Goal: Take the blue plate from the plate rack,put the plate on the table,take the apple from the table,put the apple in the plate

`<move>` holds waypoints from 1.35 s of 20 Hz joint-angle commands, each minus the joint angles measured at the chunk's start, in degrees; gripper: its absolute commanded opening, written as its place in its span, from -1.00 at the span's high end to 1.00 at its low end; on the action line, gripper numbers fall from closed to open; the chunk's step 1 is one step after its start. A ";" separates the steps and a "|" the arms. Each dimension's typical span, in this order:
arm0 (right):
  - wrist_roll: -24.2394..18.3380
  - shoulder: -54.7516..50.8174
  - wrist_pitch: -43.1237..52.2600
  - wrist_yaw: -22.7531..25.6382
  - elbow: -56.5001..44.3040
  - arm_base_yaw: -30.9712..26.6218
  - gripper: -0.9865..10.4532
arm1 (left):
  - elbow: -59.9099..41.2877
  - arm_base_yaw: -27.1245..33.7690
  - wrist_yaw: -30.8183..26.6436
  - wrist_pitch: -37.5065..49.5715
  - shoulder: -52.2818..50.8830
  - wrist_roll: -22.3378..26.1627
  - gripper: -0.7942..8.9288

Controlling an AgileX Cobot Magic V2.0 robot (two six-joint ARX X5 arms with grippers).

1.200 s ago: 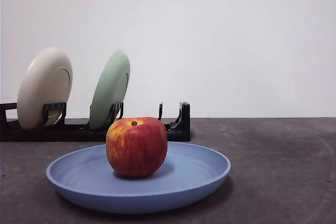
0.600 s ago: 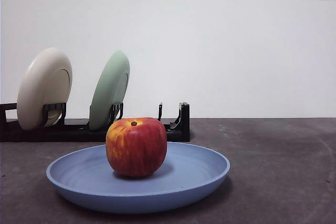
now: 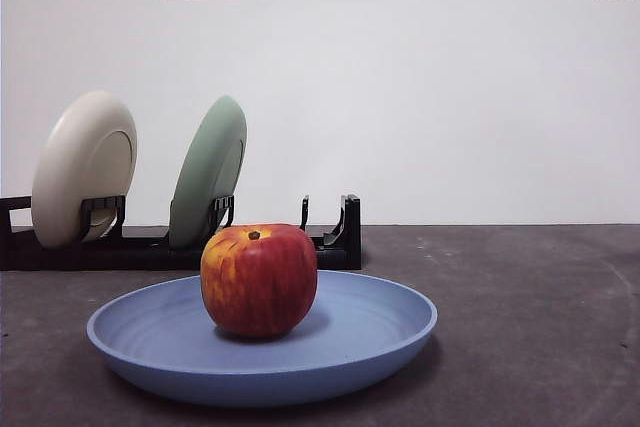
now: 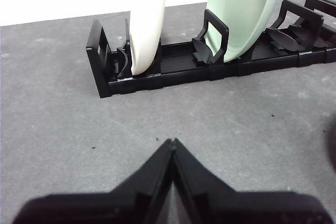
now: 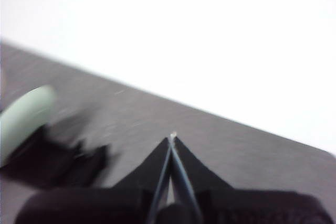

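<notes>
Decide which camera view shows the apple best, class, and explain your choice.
The front view: the apple sits whole, sharp and unobstructed in the blue plate. The left wrist view shows only the plate rack with two plates; the blurred right wrist view shows no apple either.

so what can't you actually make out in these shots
- Apple: its underside, front view, hidden where it rests on the blue plate.
- Plate rack: left end cut off by the frame edge, front view.
- Pale green plate: blurred in the right wrist view.
- Plate and apple: absent from both wrist views.
</notes>
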 commanded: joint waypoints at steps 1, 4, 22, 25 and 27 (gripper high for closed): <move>-0.02 -5.22 0.98 -2.47 -3.56 -7.17 0.82 | -0.59 0.22 -0.11 0.42 0.02 -0.61 0.84; -0.35 -14.71 11.15 -4.59 -16.33 -15.32 0.82 | -0.59 0.22 -0.11 0.42 0.02 -0.61 0.84; 7.63 -63.91 50.80 -3.08 -94.82 -24.02 0.82 | -0.59 0.22 -0.11 0.42 0.02 -0.61 0.84; 7.58 -66.53 45.13 -3.04 -94.92 -24.00 0.82 | -0.59 0.22 -0.11 0.42 0.02 -0.61 0.84; 7.50 -67.10 41.97 -2.62 -94.92 -23.89 0.82 | -0.57 0.22 -0.11 0.42 0.02 -0.61 0.84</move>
